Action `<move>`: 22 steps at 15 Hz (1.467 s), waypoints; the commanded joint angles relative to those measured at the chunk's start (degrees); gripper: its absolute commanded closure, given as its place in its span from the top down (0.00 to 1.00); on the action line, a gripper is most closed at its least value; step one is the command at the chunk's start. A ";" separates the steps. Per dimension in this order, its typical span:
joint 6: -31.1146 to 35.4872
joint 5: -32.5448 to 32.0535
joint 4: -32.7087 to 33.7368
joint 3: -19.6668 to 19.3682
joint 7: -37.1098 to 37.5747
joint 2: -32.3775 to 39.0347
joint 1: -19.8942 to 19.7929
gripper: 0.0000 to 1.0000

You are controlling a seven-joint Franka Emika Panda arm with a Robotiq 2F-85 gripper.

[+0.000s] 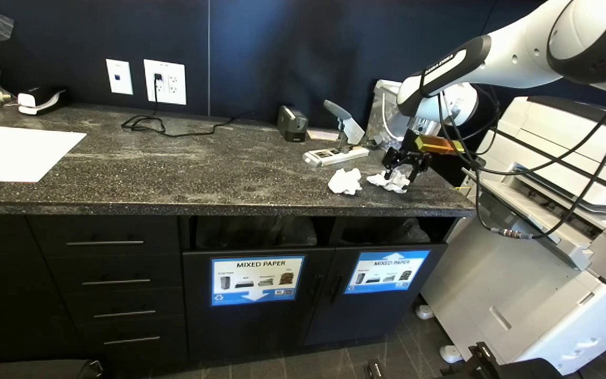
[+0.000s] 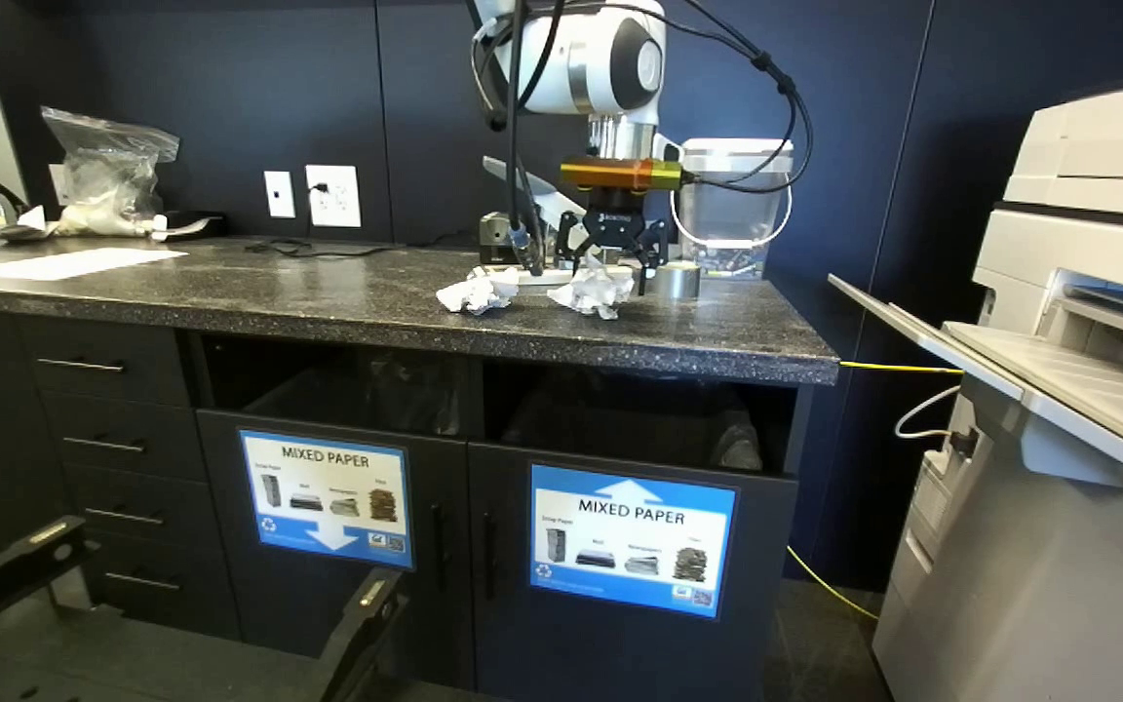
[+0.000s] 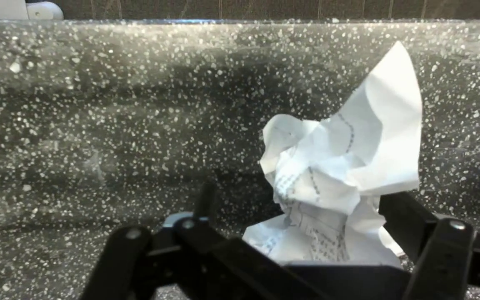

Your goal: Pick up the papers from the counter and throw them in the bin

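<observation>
Papers (image 2: 593,290): two wads on the counter (image 2: 717,327), none held; poor centring is the main risk.
Gripper (image 3: 300,208) spread wide, gripping nothing, fingers (image 3: 406,221) flanking one wad (image 3: 323,183), which sits right by one finger and well off the opposite, bulging past them toward the front edge (image 2: 659,358). Closing could shove it sideways or pinch only its back part, then drop it. Second wad (image 2: 477,292) is near, could get knocked. Front edge could snag paper on the way to the mixed-paper slot (image 2: 620,419).
</observation>
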 commanded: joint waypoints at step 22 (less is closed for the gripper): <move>-7.09 2.27 13.23 1.51 -1.71 9.25 -1.47 1.00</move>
